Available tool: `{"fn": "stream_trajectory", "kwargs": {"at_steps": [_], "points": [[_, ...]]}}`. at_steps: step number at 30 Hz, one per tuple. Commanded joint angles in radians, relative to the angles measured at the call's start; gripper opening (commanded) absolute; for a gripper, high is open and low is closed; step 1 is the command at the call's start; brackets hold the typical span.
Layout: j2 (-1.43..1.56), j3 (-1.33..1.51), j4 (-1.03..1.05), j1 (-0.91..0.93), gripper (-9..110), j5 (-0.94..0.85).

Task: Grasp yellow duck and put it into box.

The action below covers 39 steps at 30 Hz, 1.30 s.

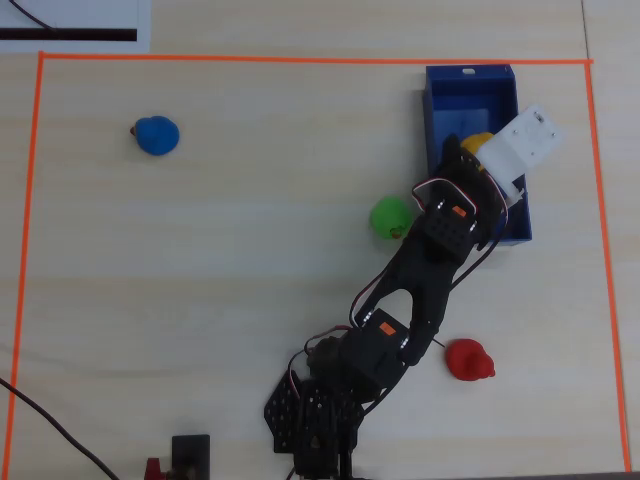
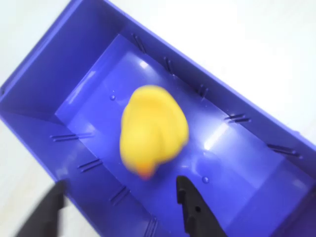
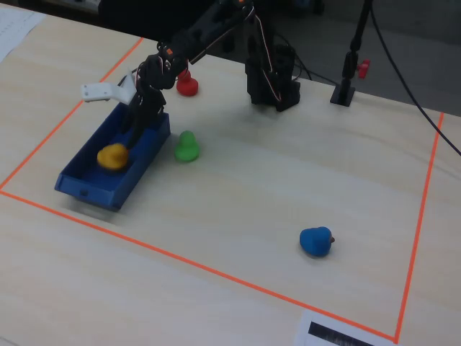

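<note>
The yellow duck (image 2: 154,129) lies inside the box (image 2: 74,64), on its floor, with the beak end toward the lower edge of the wrist view. It looks slightly blurred there, and nothing is touching it. In the fixed view the duck (image 3: 113,156) sits roughly in the middle of the long blue box (image 3: 86,186), and in the overhead view only part of it (image 1: 478,141) shows past the arm.

The gripper (image 2: 121,207) hangs over the box with its jaws spread apart and empty. In the wrist view one dark finger (image 2: 195,210) stands just below the duck, while the other is a dark blur at the lower left. Neither one reaches the duck.

In the overhead view the arm (image 1: 420,270) stretches from its base at the bottom edge up to the box (image 1: 500,80), which lies along the right side of the area marked by orange tape (image 1: 300,58). A green duck (image 1: 390,217) sits on the table (image 1: 200,300) just left of the box, outside it. A red duck (image 1: 468,360) rests near the arm's lower part, and a blue duck (image 1: 156,136) lies well apart at the upper left.
</note>
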Motion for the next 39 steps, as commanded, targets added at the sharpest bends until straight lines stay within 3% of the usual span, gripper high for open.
{"fn": "stream_trajectory", "kwargs": {"at_steps": [1, 3, 6, 9, 15, 18, 28, 35, 39], "points": [[0.069, -0.051, 0.038, 0.003, 41, 0.012], [0.127, -0.086, 0.115, -0.015, 39, 0.046], [0.305, -0.11, 0.334, -0.095, 28, 0.118], [0.551, -0.025, 0.442, -0.242, 0, 0.213], [1.015, 0.388, 0.65, -0.615, 0, 0.193], [1.166, 0.626, 0.687, -0.713, 0, 0.164], [1.603, 1.298, 0.598, -0.696, 0, -0.014], [1.833, 1.316, 0.888, -0.687, 0, -0.029], [1.841, 1.316, 0.893, -0.626, 0, -0.031]]}}
